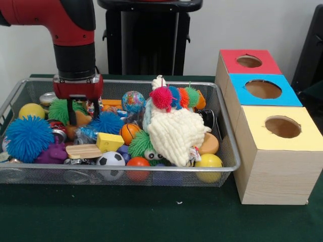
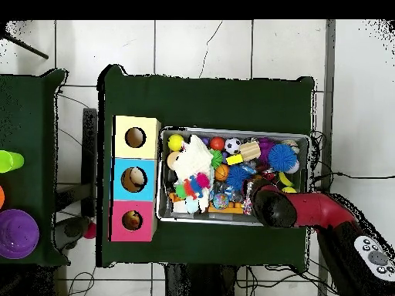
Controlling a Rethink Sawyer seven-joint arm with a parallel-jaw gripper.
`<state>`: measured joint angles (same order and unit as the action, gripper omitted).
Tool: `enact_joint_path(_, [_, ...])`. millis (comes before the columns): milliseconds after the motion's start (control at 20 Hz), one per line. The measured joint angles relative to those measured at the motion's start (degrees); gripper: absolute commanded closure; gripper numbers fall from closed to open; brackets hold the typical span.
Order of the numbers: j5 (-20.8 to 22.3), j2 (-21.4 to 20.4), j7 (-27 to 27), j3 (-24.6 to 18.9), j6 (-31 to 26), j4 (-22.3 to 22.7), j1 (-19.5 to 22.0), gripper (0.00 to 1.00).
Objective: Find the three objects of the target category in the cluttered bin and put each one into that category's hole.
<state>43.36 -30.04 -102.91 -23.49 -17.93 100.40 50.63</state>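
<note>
Three coloured box tops stand in a row beside the wire bin (image 1: 229,151): a red box (image 1: 250,61), a blue box (image 1: 263,89) and a yellow box (image 1: 282,127), each with one round hole in its lid. All sit on the green counter (image 1: 151,217). The gripper (image 1: 83,113) hangs inside the bin at the end away from the boxes, its fingers (image 1: 72,117) lowered among the toys; they are spread wide, but whether they are holding anything cannot be determined, since clutter hides the tips. Just beside the gripper lie a green spiky ball (image 1: 63,109) and a blue spiky ball (image 1: 107,122). A larger blue spiky ball (image 1: 28,137) rests near the bin's end wall, next to a yellow ball (image 1: 31,110). Nearer the middle are a small basketball (image 1: 129,132), a soccer ball (image 1: 110,160), a yellow wedge block (image 1: 109,142) and a cream knitted cloth (image 1: 174,136). In the overhead view the red arm (image 2: 316,210) reaches over the bin's corner.
</note>
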Motion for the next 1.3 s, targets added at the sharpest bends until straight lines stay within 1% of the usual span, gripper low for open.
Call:
enact_joint_path(550, [-0.2, 0.1, 0.0, 0.1, 0.4, 0.0, -1.1, 0.00])
enact_joint_path(1300, [-0.1, -0.5, 0.0, 0.2, -3.8, -0.5, -2.7, 0.00])
